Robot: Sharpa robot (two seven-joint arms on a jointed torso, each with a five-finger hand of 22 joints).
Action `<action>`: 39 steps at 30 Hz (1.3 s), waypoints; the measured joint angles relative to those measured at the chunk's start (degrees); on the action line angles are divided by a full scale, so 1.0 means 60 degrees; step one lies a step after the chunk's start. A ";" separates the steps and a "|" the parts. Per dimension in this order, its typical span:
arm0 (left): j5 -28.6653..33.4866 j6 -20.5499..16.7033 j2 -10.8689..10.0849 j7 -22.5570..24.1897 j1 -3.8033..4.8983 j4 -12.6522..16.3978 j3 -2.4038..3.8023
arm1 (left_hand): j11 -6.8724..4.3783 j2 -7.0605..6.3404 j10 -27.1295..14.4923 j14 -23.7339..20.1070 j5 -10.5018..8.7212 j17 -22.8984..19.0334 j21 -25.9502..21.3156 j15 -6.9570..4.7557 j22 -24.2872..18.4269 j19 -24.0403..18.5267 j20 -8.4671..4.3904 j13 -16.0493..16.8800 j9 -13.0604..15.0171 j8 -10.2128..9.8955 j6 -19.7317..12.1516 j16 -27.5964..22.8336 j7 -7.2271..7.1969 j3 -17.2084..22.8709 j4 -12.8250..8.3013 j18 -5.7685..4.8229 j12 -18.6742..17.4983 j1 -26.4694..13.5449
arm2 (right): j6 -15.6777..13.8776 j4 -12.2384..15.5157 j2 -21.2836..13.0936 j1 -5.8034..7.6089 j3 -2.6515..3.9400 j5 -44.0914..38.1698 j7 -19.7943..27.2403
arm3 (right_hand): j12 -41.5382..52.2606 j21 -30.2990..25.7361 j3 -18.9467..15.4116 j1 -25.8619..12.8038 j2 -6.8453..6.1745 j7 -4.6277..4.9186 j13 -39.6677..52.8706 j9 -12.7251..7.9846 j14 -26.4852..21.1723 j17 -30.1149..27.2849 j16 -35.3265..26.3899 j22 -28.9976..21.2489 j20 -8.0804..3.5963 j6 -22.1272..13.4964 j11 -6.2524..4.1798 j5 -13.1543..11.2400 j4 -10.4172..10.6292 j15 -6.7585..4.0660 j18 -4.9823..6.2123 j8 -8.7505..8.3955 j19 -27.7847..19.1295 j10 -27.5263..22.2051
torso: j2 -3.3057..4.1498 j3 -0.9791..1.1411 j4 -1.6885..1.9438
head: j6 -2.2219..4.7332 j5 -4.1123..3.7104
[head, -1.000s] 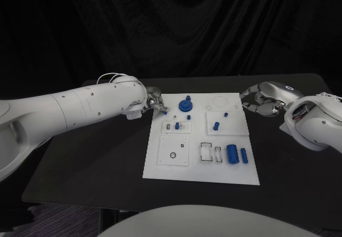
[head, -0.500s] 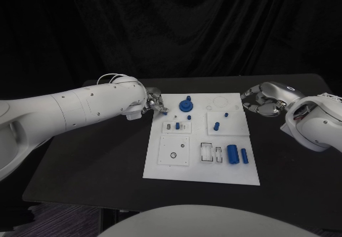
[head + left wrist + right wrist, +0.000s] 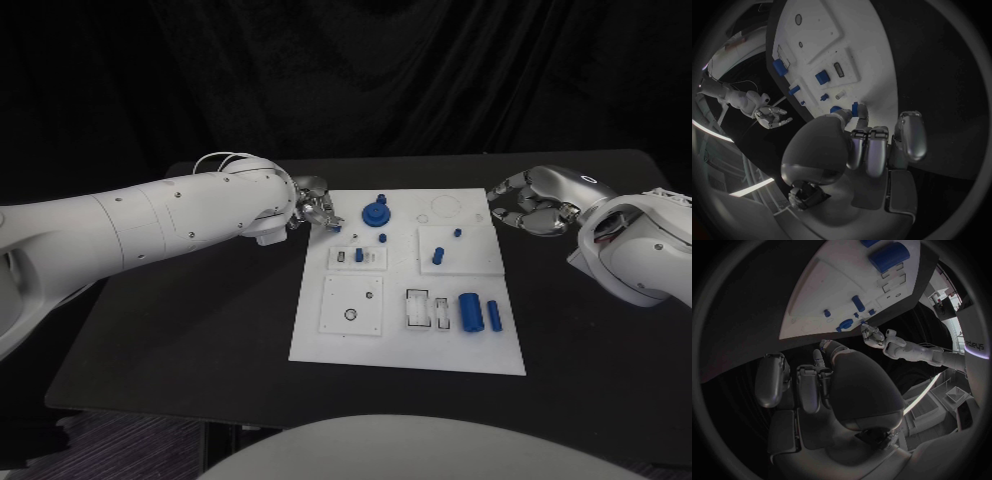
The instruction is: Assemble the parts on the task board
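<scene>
Your task board [image 3: 408,340] lies flat in the middle of the black surface [image 3: 188,330], with its blue parts spread over it: a round knobbed part [image 3: 375,213] near the far left corner, a small peg [image 3: 382,238] just behind the middle, another peg [image 3: 437,256] and a tiny one [image 3: 456,233] on the raised square plate to the right, and a thick cylinder [image 3: 470,309] with a slimmer pin [image 3: 493,316] side by side toward the near right. Your left hand [image 3: 315,212] sits at the board's far left corner, just beside the knobbed part; its fingers [image 3: 869,150] are curled in, and I cannot tell whether they pinch anything. Your right hand [image 3: 528,209] hangs off the board's far right edge, apart from it, fingers [image 3: 809,385] curled inward around nothing.
</scene>
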 measured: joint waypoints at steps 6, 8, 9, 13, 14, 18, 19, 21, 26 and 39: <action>0.0000 -0.0251 -0.0385 0.0066 0.0000 0.0582 0.0000 | 0.0000 -0.0053 0.0000 0.0000 -0.0001 0.0000 0.0000 0.0000 0.0000 0.0000 0.0001 0.0000 0.0002 -0.0001 0.0068 0.0000 0.0001 0.0148 0.0015 0.0000 0.0000 -0.0051 | 0.0001 0.0000 -0.0016 0.0000 0.0000 0.0009 -0.0004 | 0.0000 0.0000 0.0000 0.0000 0.0000 0.0000 0.0000 0.0001 0.0000 0.0000 0.0000 0.0000 0.0000 0.0000 0.0000 0.0000 0.0000 0.0000 0.0000 0.0000 0.0000 0.0000 | 0.0005 0.0000 -0.0001 | 0.0000 -0.0008; 0.0000 -0.0305 -0.0526 0.0053 0.0000 0.0819 0.0000 | 0.0000 -0.0055 0.0000 0.0000 -0.0004 0.0000 0.0000 0.0000 0.0000 0.0000 0.0000 0.0000 0.0003 -0.0001 0.0069 0.0000 0.0001 0.0186 0.0023 0.0000 0.0000 -0.0053 | 0.0002 0.0000 -0.0021 0.0000 0.0000 0.0011 -0.0005 | 0.0000 0.0000 0.0000 0.0000 0.0000 0.0000 0.0000 -0.0001 0.0000 0.0000 0.0000 0.0000 0.0000 0.0000 0.0000 0.0000 0.0000 0.0000 0.0000 0.0000 0.0000 0.0000 | 0.0006 0.0000 -0.0001 | 0.0000 -0.0006; 0.0000 -0.0321 -0.0598 0.0035 0.0000 0.0941 0.0000 | 0.0000 -0.0115 0.0000 0.0000 -0.0018 0.0000 0.0000 0.0000 0.0000 0.0000 0.0001 0.0000 0.0004 -0.0001 0.0070 0.0000 0.0000 0.0233 0.0032 0.0000 0.0000 -0.0113 | 0.0002 0.0000 -0.0023 0.0000 0.0000 0.0012 -0.0006 | 0.0000 0.0000 0.0000 0.0000 0.0000 0.0000 0.0000 -0.0006 0.0000 0.0000 0.0000 0.0000 0.0000 0.0000 0.0000 0.0000 0.0000 0.0000 0.0001 0.0000 0.0000 0.0000 | 0.0006 0.0000 -0.0001 | 0.0000 -0.0002; 0.0000 -0.0361 -0.0865 -0.0127 0.0000 0.1487 0.0000 | 0.0000 -0.0149 0.0000 0.0000 -0.0019 0.0000 0.0000 0.0000 0.0000 0.0000 0.0001 0.0000 0.0007 -0.0002 0.0133 0.0000 0.0003 0.0299 0.0018 0.0000 0.0000 -0.0147 | 0.0003 0.0002 -0.0036 0.0000 0.0000 0.0017 -0.0011 | 0.0000 0.0000 0.0000 0.0000 0.0000 0.0000 0.0000 -0.0008 0.0000 0.0000 0.0000 -0.0001 0.0000 0.0000 0.0000 0.0000 0.0000 0.0000 0.0000 0.0000 0.0000 0.0000 | 0.0005 0.0001 0.0000 | 0.0000 0.0008; 0.0000 -0.0361 -0.0907 -0.0175 0.0000 0.1593 0.0000 | 0.0000 -0.0155 0.0000 0.0000 -0.0019 0.0000 0.0000 0.0000 0.0000 0.0000 0.0001 0.0000 0.0008 -0.0002 0.0134 0.0000 0.0002 0.0327 0.0011 0.0000 0.0000 -0.0153 | 0.0004 0.0002 -0.0038 0.0000 0.0000 0.0018 -0.0012 | 0.0000 0.0000 0.0000 0.0000 0.0000 0.0000 0.0000 -0.0008 0.0000 0.0000 0.0000 0.0000 0.0000 0.0000 0.0000 0.0000 0.0000 0.0000 0.0000 0.0000 0.0000 0.0000 | 0.0005 0.0001 0.0001 | 0.0000 0.0009; 0.0000 -0.0362 -0.1080 -0.0424 0.0000 0.2041 0.0000 | -0.0036 -0.0166 0.0037 0.0000 -0.0020 0.0000 0.0000 0.0000 0.0000 0.0000 0.0001 0.0000 0.0008 -0.0002 0.0137 0.0000 0.0000 0.0355 -0.0017 0.0001 0.0001 -0.0164 | 0.0005 0.0003 -0.0043 0.0000 0.0000 0.0021 -0.0017 | 0.0000 0.0000 0.0000 0.0000 0.0000 0.0000 0.0000 -0.0008 0.0000 0.0000 0.0000 -0.0001 0.0000 0.0000 0.0000 0.0000 0.0000 0.0000 0.0001 0.0000 0.0000 0.0000 | -0.0005 0.0006 0.0006 | 0.0000 0.0009; 0.0000 -0.0361 -0.1113 -0.0484 0.0000 0.2117 0.0000 | -0.0036 -0.0166 0.0037 0.0000 -0.0020 0.0000 0.0000 0.0000 0.0000 0.0000 0.0000 0.0000 0.0008 -0.0002 0.0137 0.0000 0.0000 0.0355 -0.0017 0.0000 0.0001 -0.0164 | 0.0005 0.0004 -0.0043 0.0000 0.0000 0.0022 -0.0018 | 0.0000 0.0000 0.0000 0.0000 0.0000 0.0000 0.0000 -0.0008 0.0000 0.0000 0.0000 -0.0001 0.0000 0.0000 0.0000 0.0000 0.0000 0.0000 0.0001 0.0000 0.0000 0.0000 | -0.0007 0.0006 0.0006 | 0.0000 0.0006; 0.0000 -0.0360 -0.1184 -0.0629 0.0000 0.2274 0.0000 | -0.0036 -0.0166 0.0037 0.0000 -0.0020 0.0000 0.0000 0.0000 0.0000 0.0000 0.0001 0.0000 0.0008 -0.0003 0.0138 0.0000 0.0000 0.0387 0.0014 0.0000 0.0001 -0.0164 | 0.0005 0.0005 -0.0043 0.0000 0.0000 0.0023 -0.0021 | 0.0000 0.0000 -0.0001 0.0000 0.0000 0.0000 0.0000 -0.0008 0.0000 0.0000 0.0000 -0.0001 0.0000 0.0000 0.0000 0.0000 0.0000 0.0000 0.0000 0.0000 0.0000 0.0000 | -0.0014 0.0012 0.0007 | 0.0000 0.0002; 0.0000 -0.0358 -0.1279 -0.0898 0.0000 0.2511 -0.0002 | -0.0036 -0.0204 0.0037 0.0000 -0.0020 0.0000 0.0000 0.0000 0.0000 0.0000 0.0001 0.0000 0.0007 -0.0003 0.0140 0.0000 -0.0001 0.0395 0.0022 0.0000 0.0001 -0.0202 | 0.0006 0.0005 -0.0046 0.0000 0.0000 0.0025 -0.0025 | 0.0000 0.0000 0.0018 0.0000 0.0000 0.0020 0.0000 -0.0016 0.0000 0.0000 0.0000 -0.0001 0.0000 0.0020 0.0000 0.0033 -0.0018 0.0000 0.0000 0.0000 0.0000 0.0000 | -0.0020 0.0017 0.0013 | 0.0000 -0.0011; 0.0000 -0.0367 -0.1284 -0.1246 -0.0040 0.2599 -0.0001 | -0.0036 -0.0254 0.0036 0.0000 0.0031 0.0000 0.0000 0.0000 0.0000 0.0001 0.0001 0.0000 0.0006 -0.0036 0.0167 0.0000 -0.0012 0.0539 -0.0016 0.0001 0.0001 -0.0253 | 0.0011 0.0013 -0.0042 0.0000 0.0000 0.0028 -0.0033 | 0.0001 0.0001 0.0026 0.0000 0.0000 0.0035 0.0000 -0.0019 0.0000 0.0000 0.0000 -0.0001 0.0000 0.0034 0.0000 0.0041 -0.0026 0.0000 0.0001 0.0000 0.0000 0.0000 | 0.0003 0.0000 0.0012 | 0.0000 0.0045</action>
